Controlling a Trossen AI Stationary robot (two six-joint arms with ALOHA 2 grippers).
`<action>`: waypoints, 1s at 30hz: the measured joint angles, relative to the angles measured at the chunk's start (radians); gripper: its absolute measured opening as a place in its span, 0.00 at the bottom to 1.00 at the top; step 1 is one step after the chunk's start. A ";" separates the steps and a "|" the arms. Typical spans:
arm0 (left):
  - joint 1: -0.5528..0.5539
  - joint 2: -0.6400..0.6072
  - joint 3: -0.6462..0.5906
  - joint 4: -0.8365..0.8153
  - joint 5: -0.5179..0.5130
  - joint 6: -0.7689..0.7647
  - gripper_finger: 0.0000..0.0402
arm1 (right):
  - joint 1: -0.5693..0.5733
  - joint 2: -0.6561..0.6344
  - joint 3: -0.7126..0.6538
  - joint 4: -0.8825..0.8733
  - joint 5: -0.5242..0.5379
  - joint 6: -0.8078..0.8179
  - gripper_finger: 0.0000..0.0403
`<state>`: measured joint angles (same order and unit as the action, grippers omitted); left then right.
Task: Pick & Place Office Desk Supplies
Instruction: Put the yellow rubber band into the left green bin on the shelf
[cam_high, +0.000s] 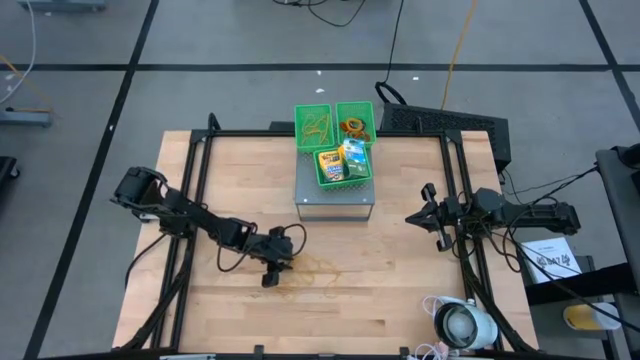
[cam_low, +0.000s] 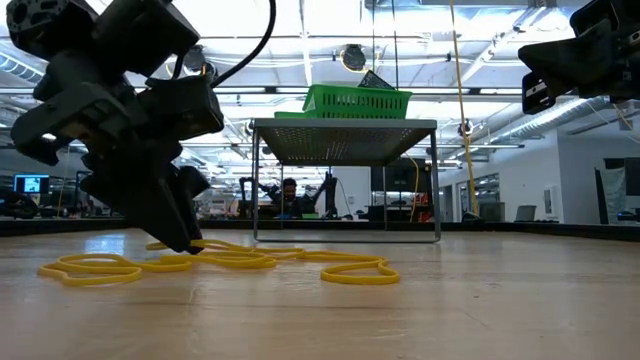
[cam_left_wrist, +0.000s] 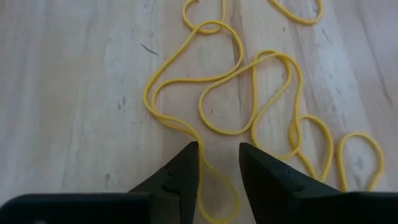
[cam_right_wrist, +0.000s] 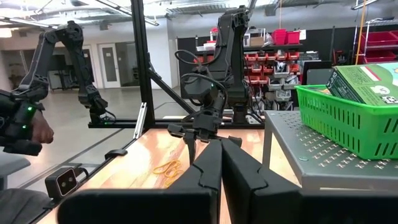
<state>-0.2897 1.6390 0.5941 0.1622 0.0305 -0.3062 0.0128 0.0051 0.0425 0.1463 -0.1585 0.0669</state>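
Desk (cam_high: 380, 300) mostly sorted; loose rubber bands (cam_high: 312, 273) left.
Bins (cam_high: 335, 142) on the grey stand already hold a band tangle, rings, crayon box (cam_high: 330, 165) and packet (cam_high: 355, 158). Left end effector (cam_high: 270, 272) is down among the bands near the desk's middle; right end effector (cam_high: 428, 214) waits shut, empty, beside the stand. Left wrist view alone shows the fingers (cam_left_wrist: 180, 174) part-open straddling one strand, not yet pinching. Low view shows the tips at the desk surface.
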 joint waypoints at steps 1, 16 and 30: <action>-0.001 0.000 0.000 -0.005 -0.015 0.011 0.32 | 0.000 0.000 0.000 0.000 0.000 0.000 0.00; -0.001 0.001 0.001 -0.079 -0.138 0.030 0.31 | 0.000 0.000 0.000 0.000 0.000 0.000 0.00; -0.003 -0.016 -0.004 0.016 -0.174 0.054 0.03 | 0.000 0.000 0.000 0.000 0.000 0.000 0.00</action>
<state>-0.2932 1.6232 0.5900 0.1780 -0.1436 -0.2526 0.0128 0.0048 0.0425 0.1463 -0.1585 0.0669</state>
